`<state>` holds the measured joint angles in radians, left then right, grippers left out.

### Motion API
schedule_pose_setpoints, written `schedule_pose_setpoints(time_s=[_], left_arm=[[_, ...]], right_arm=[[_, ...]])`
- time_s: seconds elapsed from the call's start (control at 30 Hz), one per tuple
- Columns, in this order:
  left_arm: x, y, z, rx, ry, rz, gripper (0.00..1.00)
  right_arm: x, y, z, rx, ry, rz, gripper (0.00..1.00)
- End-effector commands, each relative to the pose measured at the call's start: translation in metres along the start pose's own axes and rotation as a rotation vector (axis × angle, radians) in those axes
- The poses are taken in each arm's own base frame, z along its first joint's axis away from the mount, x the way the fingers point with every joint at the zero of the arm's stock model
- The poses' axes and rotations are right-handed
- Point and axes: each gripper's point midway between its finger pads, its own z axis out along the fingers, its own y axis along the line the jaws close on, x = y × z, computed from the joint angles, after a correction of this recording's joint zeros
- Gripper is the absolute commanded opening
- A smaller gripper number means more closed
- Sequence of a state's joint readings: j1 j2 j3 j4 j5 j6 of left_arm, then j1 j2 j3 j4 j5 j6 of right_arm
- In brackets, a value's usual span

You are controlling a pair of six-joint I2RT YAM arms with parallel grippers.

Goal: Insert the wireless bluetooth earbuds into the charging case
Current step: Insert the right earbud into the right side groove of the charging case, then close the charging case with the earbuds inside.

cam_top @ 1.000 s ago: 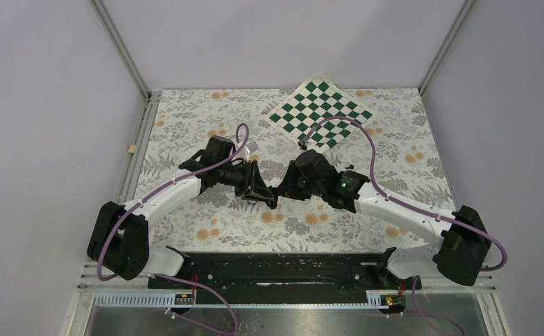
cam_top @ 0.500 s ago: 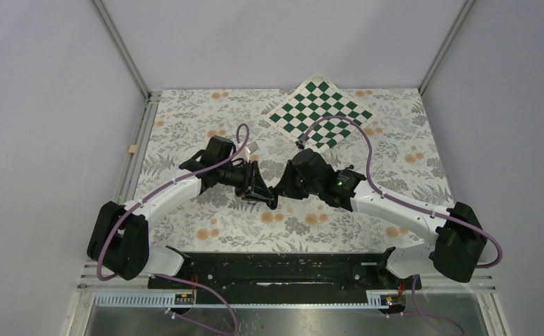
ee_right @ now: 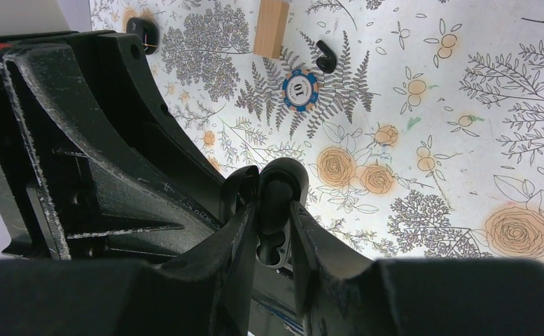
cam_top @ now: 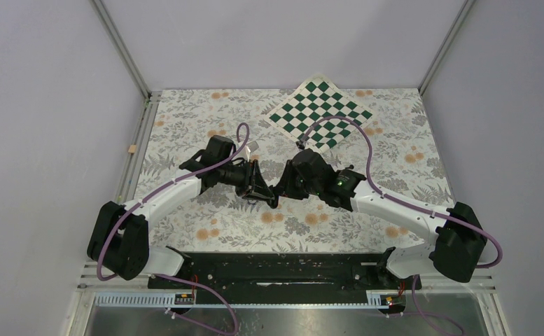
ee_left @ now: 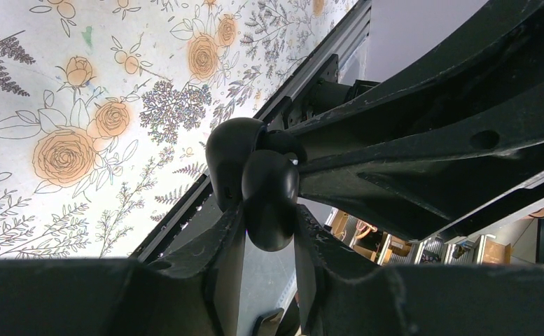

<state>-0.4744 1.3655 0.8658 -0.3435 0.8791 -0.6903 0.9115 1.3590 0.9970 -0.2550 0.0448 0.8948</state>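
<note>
- Small black rounded charging case [ee_left: 269,189]: held in the air off the floral-patterned table [ee_right: 465,105], between the two grippers, over the table's middle.
- Left gripper [ee_left: 269,238]: fingers closed tight on the case's body, one on each side.
- Right gripper [ee_right: 272,210]: fingers straddle the case from the opposite side, close against it. We cannot tell whether they press or merely flank it.
- The case looks open in the right wrist view, with recessed wells showing low between the fingers.
- One tiny glossy black earbud [ee_right: 323,56] lies on the table, just beside a blue-and-white poker chip [ee_right: 300,89] and near a tan wooden block [ee_right: 270,26]. A second small dark item [ee_right: 143,28] sits further left, too small for us to name.
- Handling, our judgement: the case is light, hard-shelled, smooth and rounded, so it is apt to twist out of a pinch. It is best held across the body's flanks, leaving lid and hinge free. The bud is slicker and far smaller than a finger, so we would pinch it gently across its widest part.
- Pose: left arm [cam_top: 171,192] and right arm [cam_top: 395,210] both reach inward, forearms angled toward each other, grippers meeting tip to tip.
</note>
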Motion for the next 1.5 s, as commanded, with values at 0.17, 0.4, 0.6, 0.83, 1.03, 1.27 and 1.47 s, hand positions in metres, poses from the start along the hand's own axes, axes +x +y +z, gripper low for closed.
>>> schedule_pose_setpoints(time_s=[0.17, 0.4, 0.6, 0.83, 1.03, 1.27, 1.47], left_arm=[[-0.01, -0.024, -0.004, 0.064, -0.022, 0.071, 0.0], [-0.01, -0.024, -0.004, 0.065, -0.02, 0.072, 0.0], [-0.011, -0.026, -0.005, 0.069, -0.021, 0.076, 0.0], [-0.01, -0.028, -0.005, 0.079, -0.016, 0.079, 0.0], [-0.009, -0.036, -0.008, 0.115, 0.0, 0.096, 0.0], [-0.015, -0.083, -0.024, 0.317, -0.019, 0.126, 0.0], [-0.028, -0.125, -0.039, 0.475, -0.065, 0.141, 0.0]], right_arm=[[-0.01, 0.006, -0.009, -0.003, -0.053, 0.007, 0.34], [-0.014, 0.008, -0.015, -0.009, -0.065, 0.01, 0.34], [-0.014, 0.007, -0.017, -0.007, -0.069, 0.007, 0.35], [-0.015, 0.011, -0.017, -0.022, -0.067, 0.015, 0.36], [-0.04, -0.014, -0.047, 0.056, -0.201, 0.013, 0.48], [-0.018, -0.076, -0.029, 0.023, -0.133, 0.225, 0.46], [-0.012, -0.021, -0.01, -0.281, -0.032, 0.281, 0.48]])
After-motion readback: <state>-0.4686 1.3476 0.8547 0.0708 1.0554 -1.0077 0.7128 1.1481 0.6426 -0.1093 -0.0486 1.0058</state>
